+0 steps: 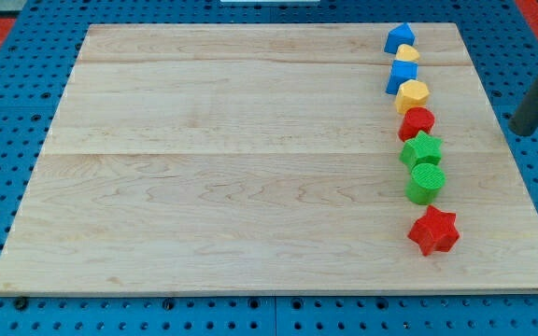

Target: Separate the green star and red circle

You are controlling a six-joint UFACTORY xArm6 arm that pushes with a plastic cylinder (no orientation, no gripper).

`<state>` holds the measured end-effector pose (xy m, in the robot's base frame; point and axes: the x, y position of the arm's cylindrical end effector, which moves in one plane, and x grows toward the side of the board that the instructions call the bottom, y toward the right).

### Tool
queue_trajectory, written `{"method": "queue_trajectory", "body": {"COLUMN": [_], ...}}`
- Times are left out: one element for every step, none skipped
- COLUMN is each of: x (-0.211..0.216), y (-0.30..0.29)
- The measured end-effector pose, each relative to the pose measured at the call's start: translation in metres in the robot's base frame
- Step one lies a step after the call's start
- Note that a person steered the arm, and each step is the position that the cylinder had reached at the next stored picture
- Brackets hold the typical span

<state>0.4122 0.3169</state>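
The red circle (417, 121) lies in a column of blocks near the right side of the wooden board (232, 168). The green star (421, 149) sits directly below it, and the two touch. My rod comes in from the view's right edge, and my tip (522, 132) is to the right of the red circle, well apart from it, just past the board's right edge.
Above the red circle in the column are a yellow hexagon (412, 94), a blue cube (403, 75), a yellow block (406, 54) and a blue block (400, 37). Below the green star are a green circle (426, 182) and a red star (433, 231). Blue pegboard surrounds the board.
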Motion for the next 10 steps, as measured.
{"method": "queue_trajectory", "body": {"x": [0.0,0.0,0.0,-0.001,-0.001,0.0,0.0,-0.01,-0.026,-0.01], "y": [0.0,0.0,0.0,-0.002,-0.001,0.01,0.02,0.019,0.018,0.013]}}
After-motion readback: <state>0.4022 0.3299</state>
